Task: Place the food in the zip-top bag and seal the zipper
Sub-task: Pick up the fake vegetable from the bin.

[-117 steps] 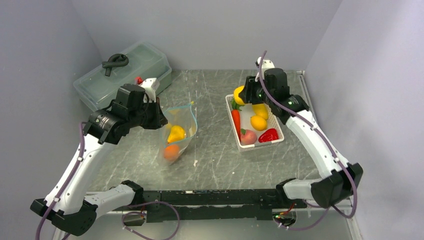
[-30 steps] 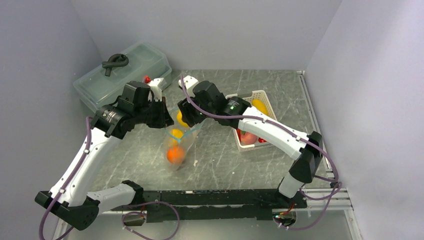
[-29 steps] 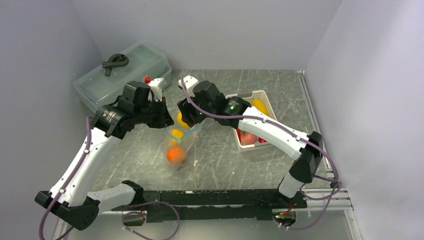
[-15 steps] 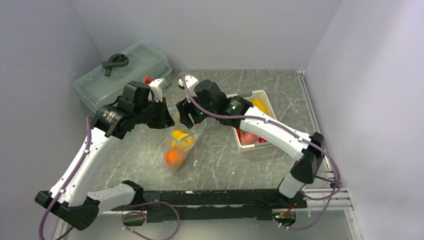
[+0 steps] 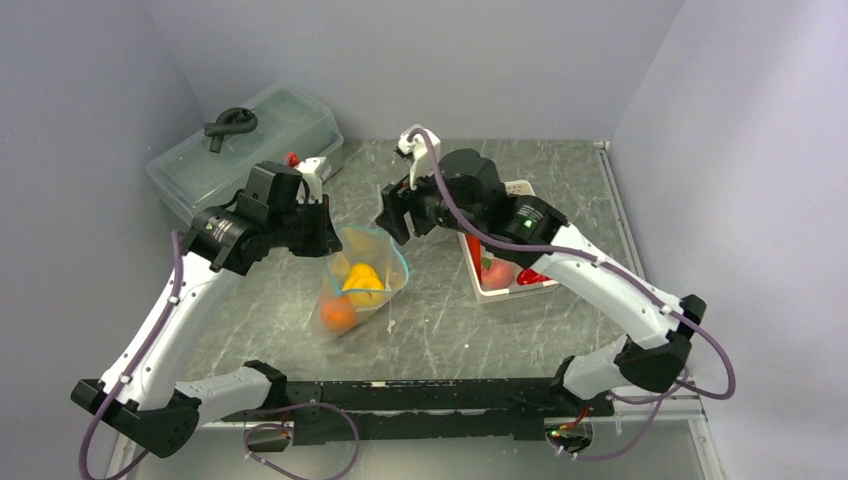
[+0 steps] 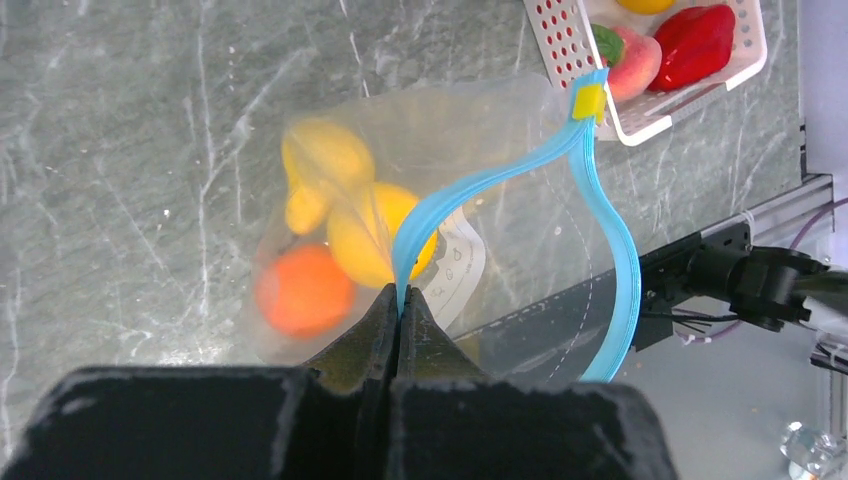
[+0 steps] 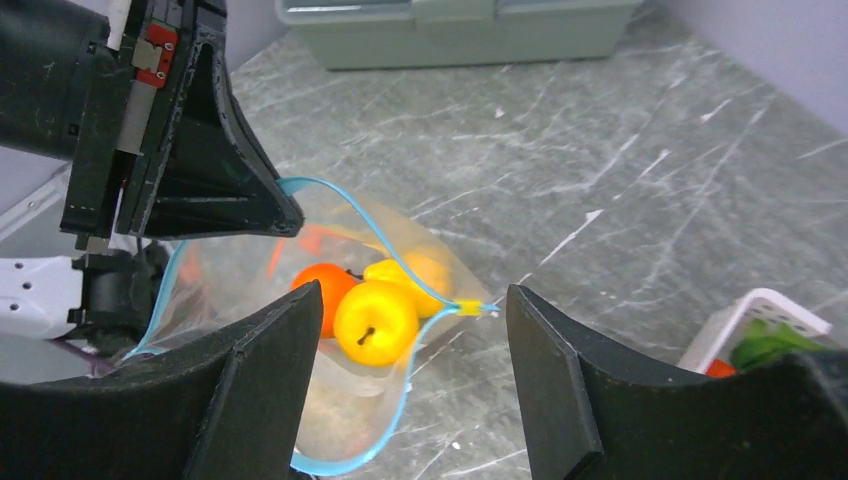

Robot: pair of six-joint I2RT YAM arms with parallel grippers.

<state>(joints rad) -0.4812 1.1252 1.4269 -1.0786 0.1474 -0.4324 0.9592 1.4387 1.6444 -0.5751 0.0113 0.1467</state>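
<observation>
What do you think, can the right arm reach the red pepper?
Probably yes. The right gripper is open and empty, and the red pepper lies uncovered in the white basket, close by that arm.

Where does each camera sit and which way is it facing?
Top external: high, near side, looking down on the grey marbled table; left arm, right arm show.
Left wrist: looks down past the left gripper, shut on the teal-blue zipper strip.
Right wrist: looks slantwise through the open right gripper at the clear crinkly bag.
All show the round orange toy fruit.
</observation>
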